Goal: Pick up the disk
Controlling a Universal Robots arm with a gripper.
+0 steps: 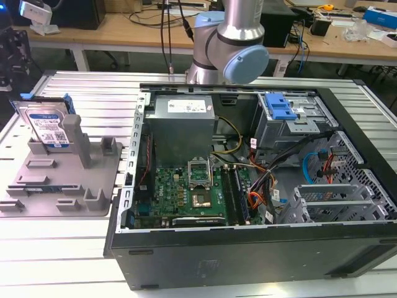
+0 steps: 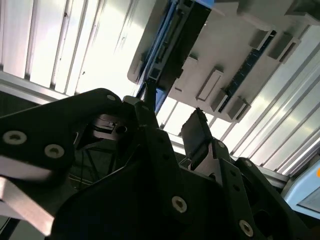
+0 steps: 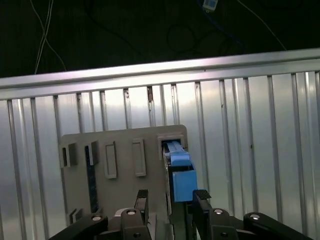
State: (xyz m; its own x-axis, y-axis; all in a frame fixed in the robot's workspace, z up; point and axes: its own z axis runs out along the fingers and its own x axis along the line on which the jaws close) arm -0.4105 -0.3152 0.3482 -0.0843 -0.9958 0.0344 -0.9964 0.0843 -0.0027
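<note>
Hanging with tool (image 3: 171, 199) spread apart above disk (image 3: 179, 167), upright in the holder's (image 3: 120, 145) corner slot near the tabletop (image 3: 250, 150) edge, might clip its top and tip it if brought down off-centre.

Your arm (image 1: 231, 28) is standing upright at the far side of the exterior view, its silver tube rising from a blue-capped joint (image 1: 247, 62). In the first wrist view your gripper (image 3: 171, 206) is pointing down at the counter, its two black fingers (image 3: 142, 200) spreading apart with a gap showing between them.
</note>
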